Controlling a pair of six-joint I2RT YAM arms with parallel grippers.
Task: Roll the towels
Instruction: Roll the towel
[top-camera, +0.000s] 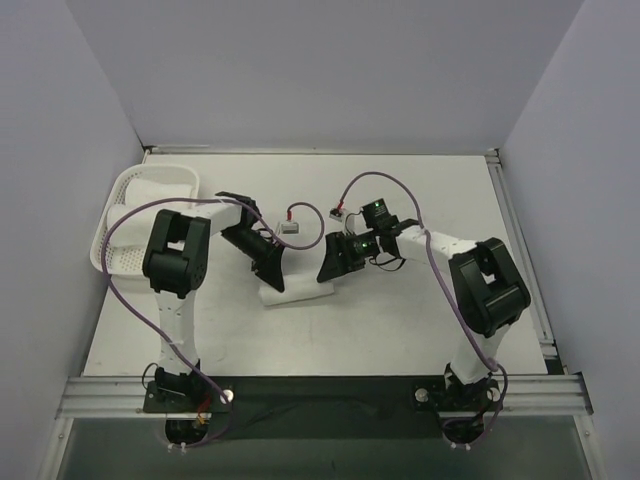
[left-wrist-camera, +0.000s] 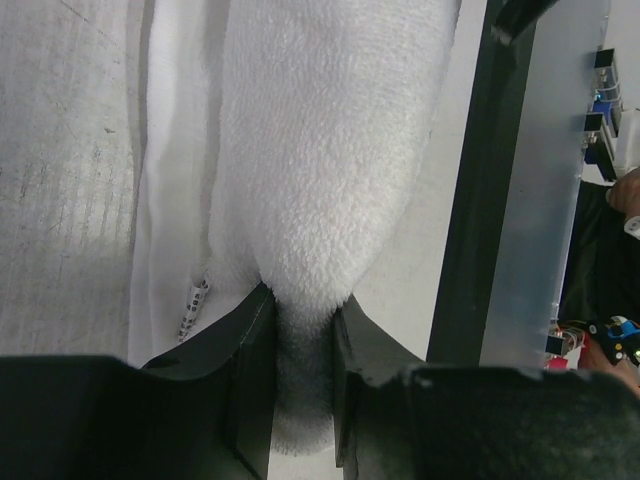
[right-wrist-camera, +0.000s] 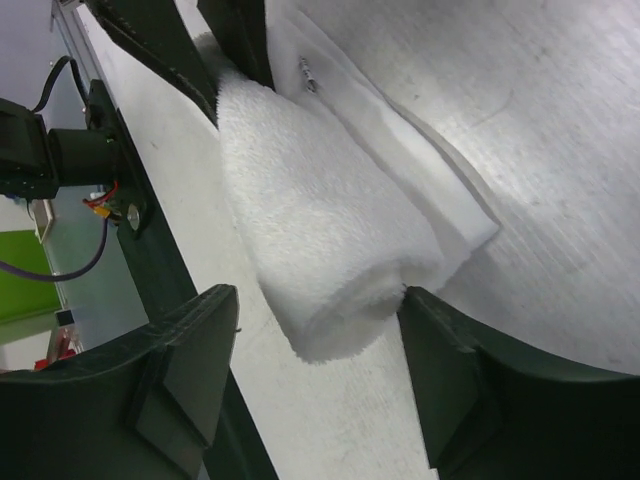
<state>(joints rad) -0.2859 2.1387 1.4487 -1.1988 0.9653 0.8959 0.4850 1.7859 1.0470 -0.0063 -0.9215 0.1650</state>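
From above, both grippers cover only small parts of the white fluffy terry towel (top-camera: 296, 293) at frame centre on the grey table (top-camera: 400, 320); I see most of it. On the left wrist feed, the left gripper (left-wrist-camera: 303, 350) is pinched tight on the roll's near end, the pile squeezed between its jaws. The right gripper (right-wrist-camera: 320, 330) is spread wide, straddling the other end; I can't tell whether either finger touches it. The towel (right-wrist-camera: 310, 220) is partly rolled, with a flat unrolled layer lying beside the roll.
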